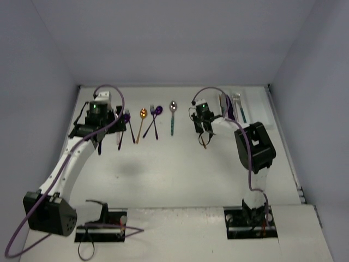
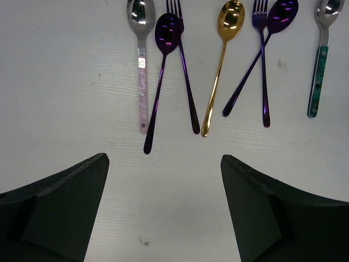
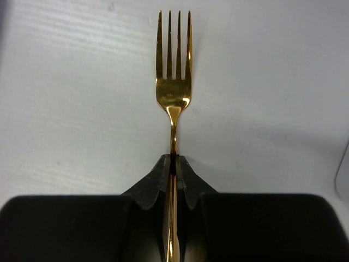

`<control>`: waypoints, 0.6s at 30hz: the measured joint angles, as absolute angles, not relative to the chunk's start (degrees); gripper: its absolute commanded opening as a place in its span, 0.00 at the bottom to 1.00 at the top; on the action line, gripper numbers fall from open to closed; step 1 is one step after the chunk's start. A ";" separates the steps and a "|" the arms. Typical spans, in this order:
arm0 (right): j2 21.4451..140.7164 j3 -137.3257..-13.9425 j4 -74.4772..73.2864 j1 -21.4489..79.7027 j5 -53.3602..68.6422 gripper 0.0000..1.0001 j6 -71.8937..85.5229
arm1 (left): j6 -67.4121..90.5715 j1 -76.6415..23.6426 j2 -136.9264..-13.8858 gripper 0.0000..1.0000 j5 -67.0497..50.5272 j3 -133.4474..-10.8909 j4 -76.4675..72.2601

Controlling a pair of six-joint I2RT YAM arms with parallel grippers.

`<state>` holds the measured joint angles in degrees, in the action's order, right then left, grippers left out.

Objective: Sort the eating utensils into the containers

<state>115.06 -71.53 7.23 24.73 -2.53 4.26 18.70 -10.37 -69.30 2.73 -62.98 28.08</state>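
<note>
A white table (image 1: 174, 174) is sitting inside 3 pale grey walls (image 1: 174, 38); small dark specks (image 2: 144, 240) are marking its surface.

A white table (image 1: 174, 174) with a faintly grained top sits boxed in on three sides by a plain pale grey back wall (image 1: 174, 38), left wall (image 1: 27, 109) and right wall (image 1: 322, 109). Soft, even light casts faint shadows.
</note>
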 measured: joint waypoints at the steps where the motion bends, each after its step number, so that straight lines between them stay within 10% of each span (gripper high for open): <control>1: 113.67 -69.82 6.77 24.74 -2.49 0.06 5.17 | 18.71 -10.37 -69.33 0.82 2.65 -62.98 28.08; 18: 111.60 -72.05 -9.07 24.78 -1.34 0.23 10.48 | 18.70 -10.37 -69.56 0.82 2.39 -62.98 28.08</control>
<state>111.60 -72.05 -9.07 24.78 -1.34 10.48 18.70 -10.37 -69.56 2.39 -62.98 28.08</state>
